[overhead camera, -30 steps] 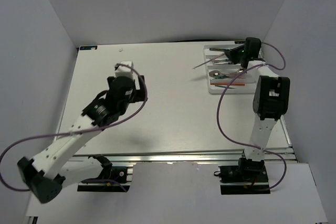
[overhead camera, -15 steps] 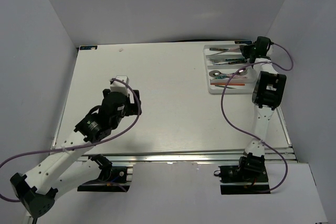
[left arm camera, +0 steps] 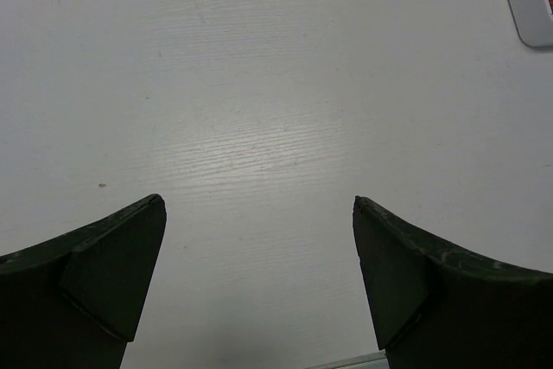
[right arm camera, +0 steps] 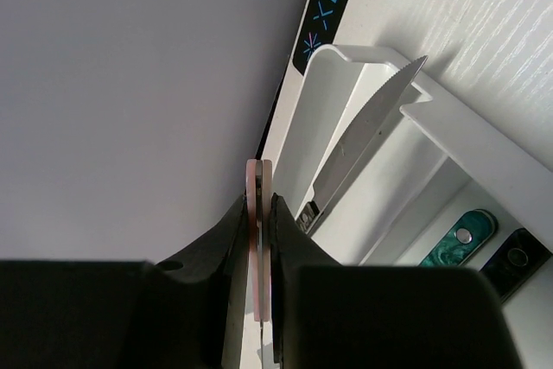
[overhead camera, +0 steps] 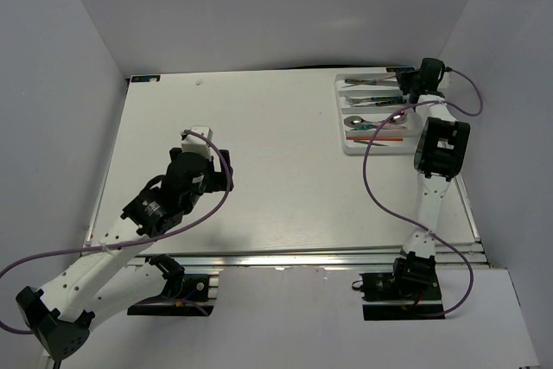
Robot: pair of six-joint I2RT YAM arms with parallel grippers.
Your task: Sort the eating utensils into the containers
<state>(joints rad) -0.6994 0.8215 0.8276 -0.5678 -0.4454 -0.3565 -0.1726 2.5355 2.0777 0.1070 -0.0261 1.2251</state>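
Note:
The white cutlery tray [overhead camera: 340, 114] lies at the table's far right and holds several utensils: a silver spoon [overhead camera: 354, 120], an orange stick [overhead camera: 386, 138] and teal-handled pieces. My right gripper [overhead camera: 422, 78] hovers over the tray's far end. It is shut on a thin pink-handled utensil [right arm camera: 259, 181], seen edge-on between the fingers. Below it a serrated knife [right arm camera: 371, 118] lies in the tray's far compartment, beside a teal handle [right arm camera: 458, 235]. My left gripper [left arm camera: 259, 205] is open and empty over bare table at the left middle [overhead camera: 216, 170].
The tray's corner [left arm camera: 529, 2] shows at the top right of the left wrist view. Grey walls close in the table on three sides, and the back wall stands just behind the right gripper. A purple cable loops beside each arm.
Over the last second my left arm drew back toward the near edge. My right gripper moved right over the tray's far end, and the utensil still sticks out to the left.

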